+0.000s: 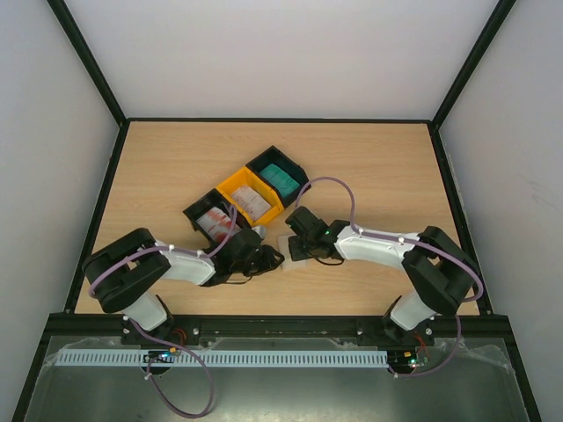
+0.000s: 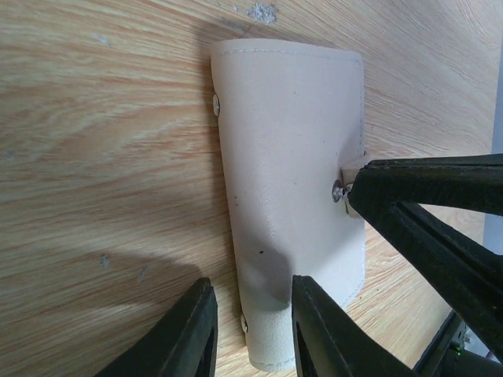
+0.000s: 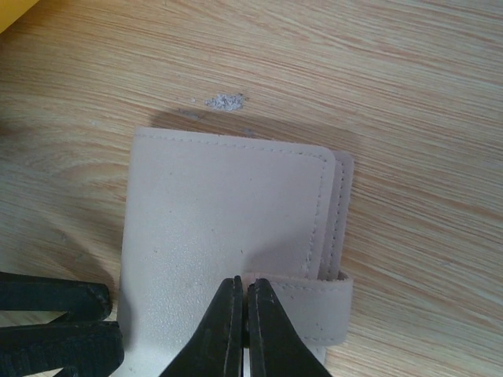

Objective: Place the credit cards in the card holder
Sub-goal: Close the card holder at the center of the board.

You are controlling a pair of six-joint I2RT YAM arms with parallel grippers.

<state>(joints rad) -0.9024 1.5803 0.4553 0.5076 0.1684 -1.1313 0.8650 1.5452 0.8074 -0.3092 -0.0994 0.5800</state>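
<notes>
The beige card holder point(image 2: 291, 157) lies folded shut on the wood between my two grippers point(image 1: 288, 247). My left gripper point(image 2: 250, 292) is open and straddles its near folded edge, one finger on the table side and one over the cover. My right gripper point(image 3: 242, 284) is shut on the end of the holder's snap tab point(image 3: 314, 302); its dark fingers point(image 2: 424, 184) also reach in from the right in the left wrist view. The credit cards lie in the trays: a red-blotched one point(image 1: 214, 222), a white-grey one point(image 1: 253, 202) and a teal one point(image 1: 281, 178).
The joined black-yellow-black trays point(image 1: 236, 183) stand slanted just behind the grippers, at mid-table. Black frame rails run along the table's sides and its near edge point(image 1: 281, 323). A small pale scuff point(image 3: 225, 100) marks the wood just beyond the holder.
</notes>
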